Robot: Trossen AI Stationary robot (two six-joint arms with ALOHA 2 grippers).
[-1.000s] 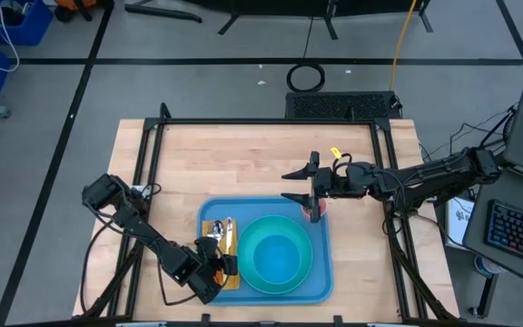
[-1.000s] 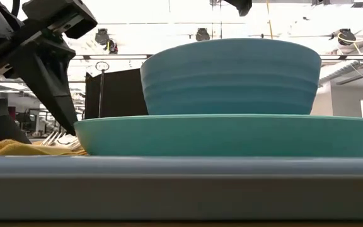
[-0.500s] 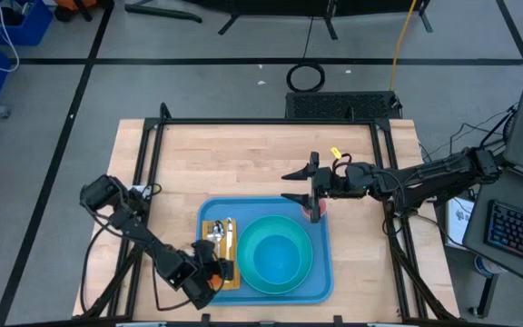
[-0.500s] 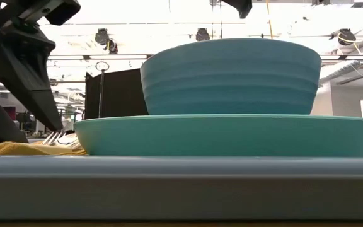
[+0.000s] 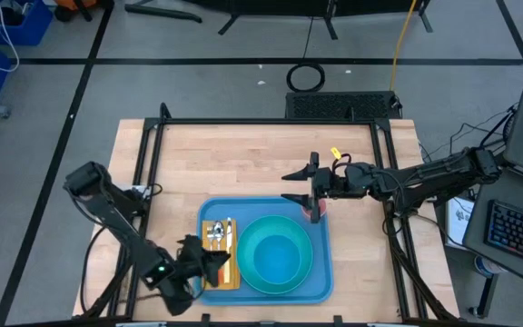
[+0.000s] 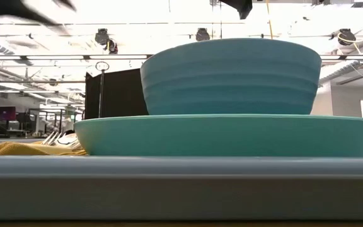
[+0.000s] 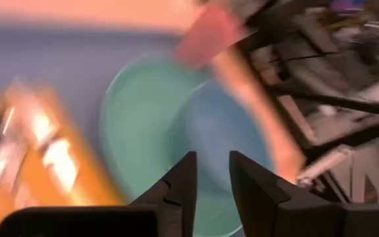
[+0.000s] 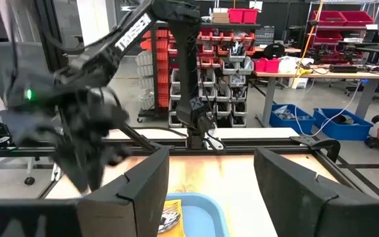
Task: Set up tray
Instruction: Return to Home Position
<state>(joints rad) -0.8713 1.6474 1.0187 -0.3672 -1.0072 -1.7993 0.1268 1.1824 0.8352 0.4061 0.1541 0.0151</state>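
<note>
The light-blue tray (image 5: 252, 207) lies at the table's near middle. On it rests a turquoise plate (image 5: 254, 272) with a turquoise bowl (image 5: 280, 254) on it, both also in the low view (image 6: 232, 135). A yellow-orange napkin (image 5: 209, 225) at the tray's left end carries cutlery (image 5: 221, 234). A red cup (image 5: 317, 211) stands at the tray's far right corner. My left gripper (image 5: 214, 263) hovers over the napkin's near end, empty, a narrow gap between its fingers (image 7: 212, 174). My right gripper (image 5: 291, 184) is partly open and empty above the tray's far edge.
Bare wooden table (image 5: 243, 154) stretches beyond the tray's far edge and to its left. A dark metal frame (image 5: 152, 163) borders the table. The napkin (image 6: 11, 149) and fork tines (image 6: 55, 137) show at the low view's left.
My left gripper has risen off the napkin. The cutlery stays on the napkin.
</note>
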